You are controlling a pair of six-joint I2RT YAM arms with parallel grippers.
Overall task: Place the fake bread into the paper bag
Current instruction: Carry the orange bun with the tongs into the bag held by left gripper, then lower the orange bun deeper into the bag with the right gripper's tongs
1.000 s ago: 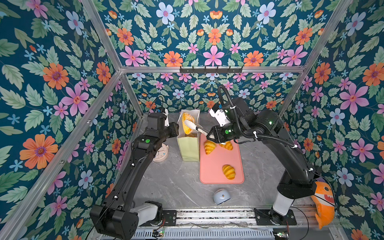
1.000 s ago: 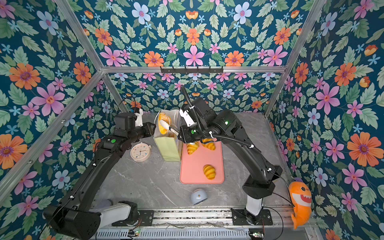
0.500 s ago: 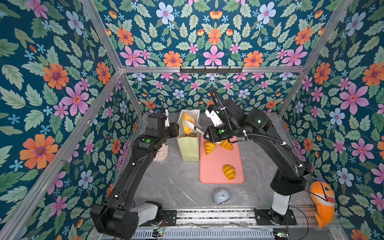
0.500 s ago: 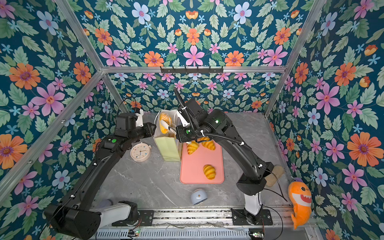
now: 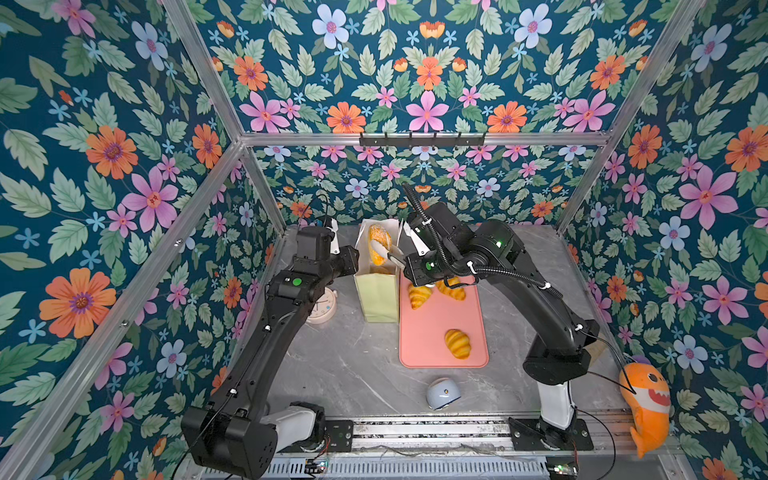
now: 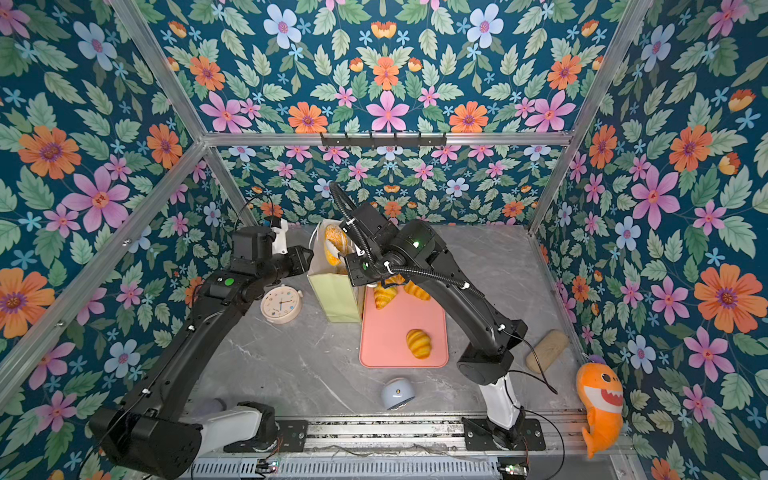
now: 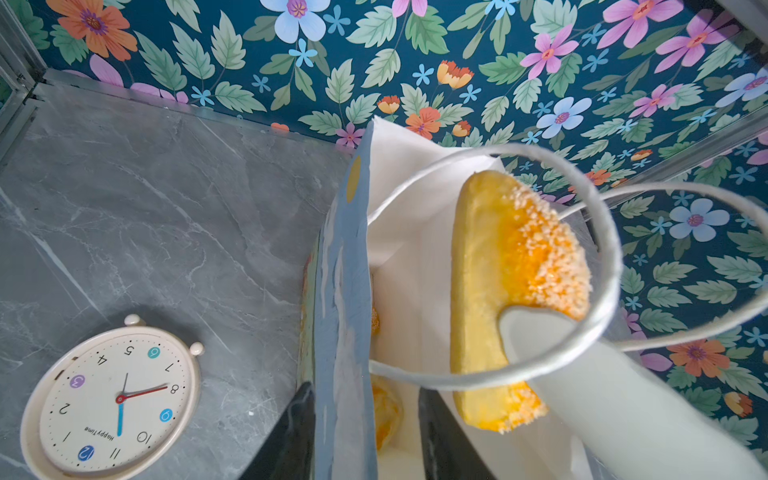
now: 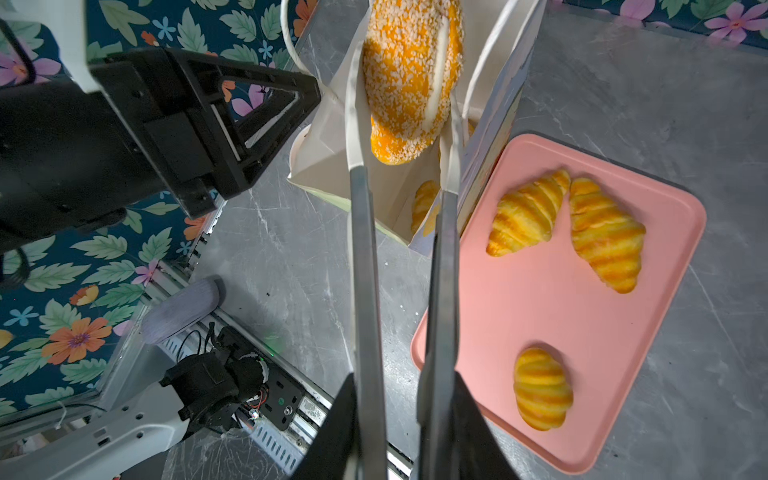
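Over the paper bag, at the tray's ten o'clock, a seeded bun is being clamped by tongs in the right gripper; lowering, then release, is likely being called for.

Paper bag: stood upright, mouth open, pale yellow-green side shown, cord handles looped up; set just beside the pink tray. Seeded bun: glossy orange, held on edge over the mouth. Three ridged croissants are laid on the tray, two side by side near the bag, the third apart. One more croissant is seen inside the bag, possibly with another piece.
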